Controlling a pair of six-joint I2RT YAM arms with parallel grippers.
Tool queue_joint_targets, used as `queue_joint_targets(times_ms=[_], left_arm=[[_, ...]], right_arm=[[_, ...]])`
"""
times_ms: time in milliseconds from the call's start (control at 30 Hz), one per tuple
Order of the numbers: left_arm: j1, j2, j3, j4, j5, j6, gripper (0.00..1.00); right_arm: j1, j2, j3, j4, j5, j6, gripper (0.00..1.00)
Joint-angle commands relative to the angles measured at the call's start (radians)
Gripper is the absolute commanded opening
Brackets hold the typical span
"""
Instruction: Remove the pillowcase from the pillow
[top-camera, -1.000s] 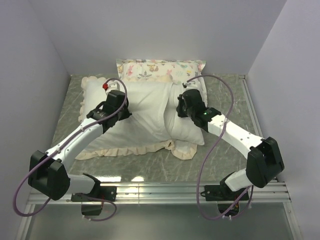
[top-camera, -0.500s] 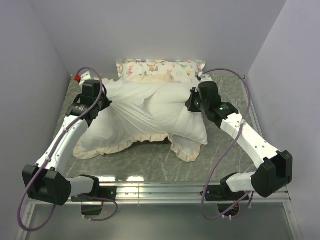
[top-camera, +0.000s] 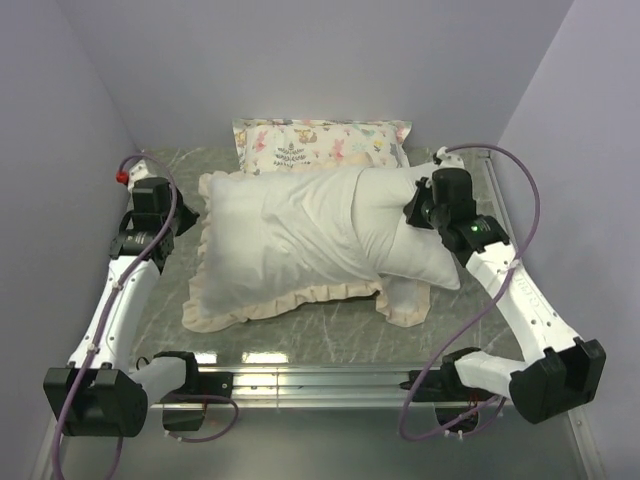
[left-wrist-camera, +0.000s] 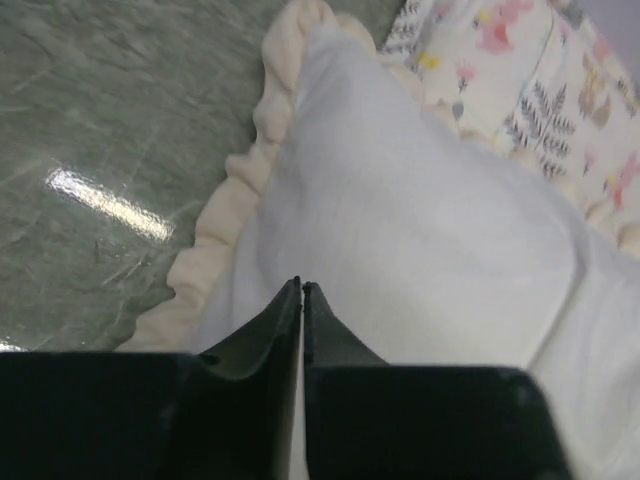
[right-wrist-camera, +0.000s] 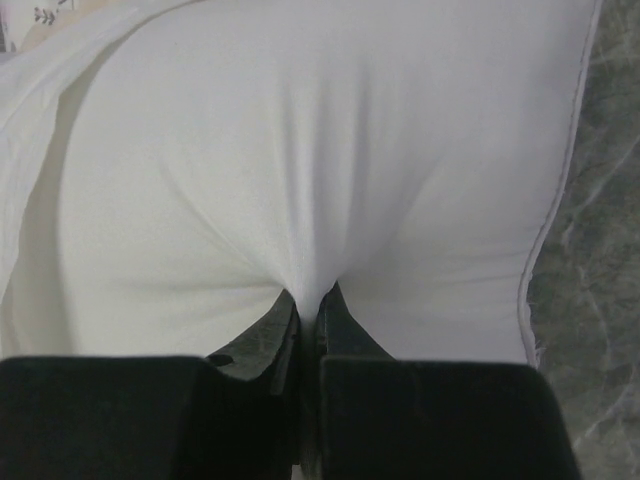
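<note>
The pillowcase (top-camera: 280, 240) lies cream-white face up on the table, its ruffled frill (top-camera: 290, 300) along the near edge. The plain white pillow (top-camera: 410, 255) sticks out of its right end. My right gripper (top-camera: 408, 207) is shut on a puckered fold of the pillow (right-wrist-camera: 300, 150); its tips show in the right wrist view (right-wrist-camera: 307, 295). My left gripper (top-camera: 180, 218) is at the pillowcase's left end with its jaws closed (left-wrist-camera: 302, 287). No fabric is gathered between them, and the pillowcase (left-wrist-camera: 420, 220) lies just beyond.
A pastel animal-print pillow (top-camera: 320, 140) lies against the back wall, touching the pillowcase's far edge; it also shows in the left wrist view (left-wrist-camera: 520, 70). The grey marbled table (top-camera: 330, 335) is walled at left, back and right. A metal rail runs along its near edge.
Both arms have swung outward. The left gripper has let go of the pillowcase and moved left. The right gripper has pulled the pillow further right, and the pillowcase has settled flat.
</note>
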Motion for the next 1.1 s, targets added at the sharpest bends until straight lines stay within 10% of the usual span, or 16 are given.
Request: queue_joint_targets(times_ms=[0,133,300,533,933,1033,1067], left_arm=[[-0.003,-0.021,-0.001,0.1,0.174,0.042,0.18],[-0.023,0.071,0.102,0.101,0.275,0.051,0.7],[-0.138,0.243,0.264,0.08,0.284,0.109,0.76],[-0.227,0.557,0.528,0.017,0.33,0.194,0.78],[-0.347,0.815,0.644,0.011,0.35,0.2,0.7],[-0.359,0.83,0.615,0.006,0.341,0.195,0.31],[-0.358,0.83,0.604,0.005,0.339,0.195,0.2]], right_arm=[[0.054,-0.077,-0.06,0.12,0.013,0.014,0.0],[0.126,-0.087,-0.121,0.125,0.081,0.017,0.37],[0.128,-0.132,-0.112,0.1,0.139,0.014,0.73],[0.126,-0.036,0.035,0.094,0.13,-0.027,0.91],[0.103,0.442,0.077,0.189,-0.01,0.029,0.93],[0.105,0.456,-0.001,0.244,-0.024,0.055,0.71],[0.103,0.449,-0.012,0.252,-0.021,0.063,0.4]])
